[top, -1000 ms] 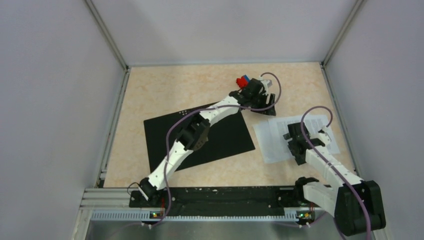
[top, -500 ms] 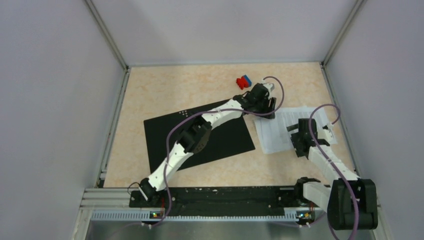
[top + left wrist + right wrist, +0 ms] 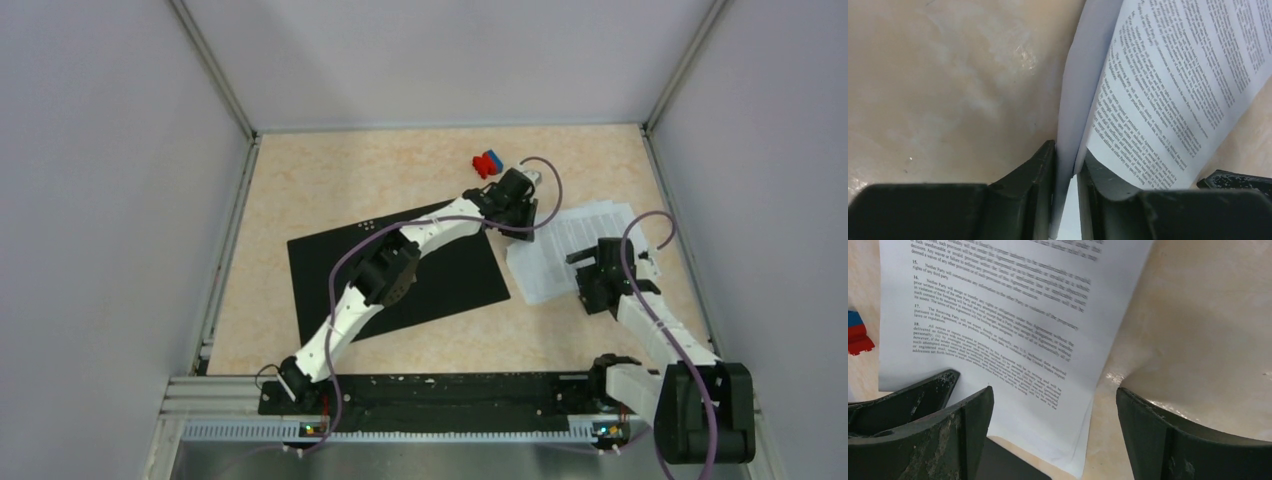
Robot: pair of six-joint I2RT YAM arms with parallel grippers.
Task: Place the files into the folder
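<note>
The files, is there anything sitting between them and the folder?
Nothing visible lies between the files and the folder; their edges nearly meet. The left arm crosses above the folder; the red-and-blue object sits farther back, off the path.

The top camera looks down over the whole desk (image 3: 330, 180); both wrist cameras hug the files (image 3: 560, 250), shared by all.

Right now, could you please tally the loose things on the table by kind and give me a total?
Stack of printed white sheets: 1
Black folder: 1
Small red-and-blue object: 1
Total: 3
</note>
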